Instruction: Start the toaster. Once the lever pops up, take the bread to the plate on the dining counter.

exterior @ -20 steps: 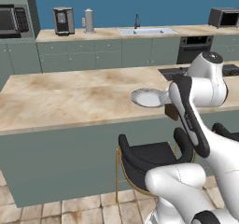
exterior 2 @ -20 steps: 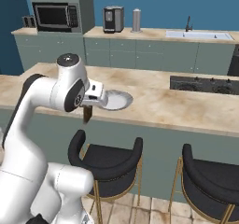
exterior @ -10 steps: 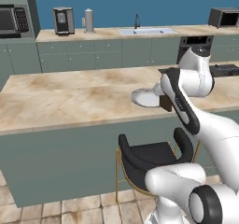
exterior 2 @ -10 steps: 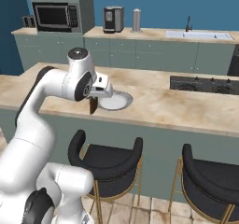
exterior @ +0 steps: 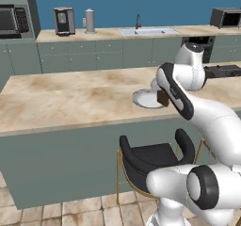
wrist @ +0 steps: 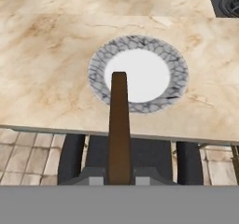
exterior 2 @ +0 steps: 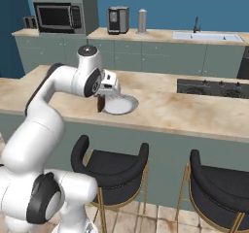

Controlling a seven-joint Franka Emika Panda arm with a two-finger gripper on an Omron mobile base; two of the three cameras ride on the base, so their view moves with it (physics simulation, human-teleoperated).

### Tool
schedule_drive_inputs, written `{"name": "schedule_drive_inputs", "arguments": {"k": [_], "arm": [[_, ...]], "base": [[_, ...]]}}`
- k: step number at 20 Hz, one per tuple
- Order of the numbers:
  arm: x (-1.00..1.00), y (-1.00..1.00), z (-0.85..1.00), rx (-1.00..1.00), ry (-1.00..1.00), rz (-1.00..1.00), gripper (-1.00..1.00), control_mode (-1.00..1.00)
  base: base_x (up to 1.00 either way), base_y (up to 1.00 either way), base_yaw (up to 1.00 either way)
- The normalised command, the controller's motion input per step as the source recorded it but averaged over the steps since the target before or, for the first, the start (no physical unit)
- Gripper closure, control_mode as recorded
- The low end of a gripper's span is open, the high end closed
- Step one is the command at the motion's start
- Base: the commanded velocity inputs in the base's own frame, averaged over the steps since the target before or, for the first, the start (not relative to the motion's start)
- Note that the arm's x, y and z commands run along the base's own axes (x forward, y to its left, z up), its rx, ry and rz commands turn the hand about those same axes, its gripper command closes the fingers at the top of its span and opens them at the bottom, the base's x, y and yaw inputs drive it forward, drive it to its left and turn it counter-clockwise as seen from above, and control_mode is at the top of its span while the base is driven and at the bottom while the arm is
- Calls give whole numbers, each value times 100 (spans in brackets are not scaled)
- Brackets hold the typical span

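The fingers point(wrist: 119, 174) pinch the bread point(wrist: 119, 125) by its near end; in the hand view its long axis points straight out toward the plate point(wrist: 138, 73), its far tip over the plate's white centre. One bread slice, one plate on the surface point(exterior: 70, 98), two stools point(exterior 2: 109, 166)

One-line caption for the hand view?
Jaws shut on the bread, held edge-on above the plate on the dining counter.
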Motion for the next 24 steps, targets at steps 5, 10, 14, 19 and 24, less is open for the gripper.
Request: {"name": "schedule_drive_inputs", "arguments": {"k": [5,10,14,19,24], "arm": [[42,0,-12,0,0,0,100,-100],[39,0,-21,0,0,0,100,-100],[35,-7,-17,0,0,0,100,-100],[39,-15,-11,2,0,0,100,-100],[36,-3,-17,0,0,0,100,-100]], "base": [[0,0,0],[0,0,0],[0,0,0],[0,0,0],[0,0,0]]}}
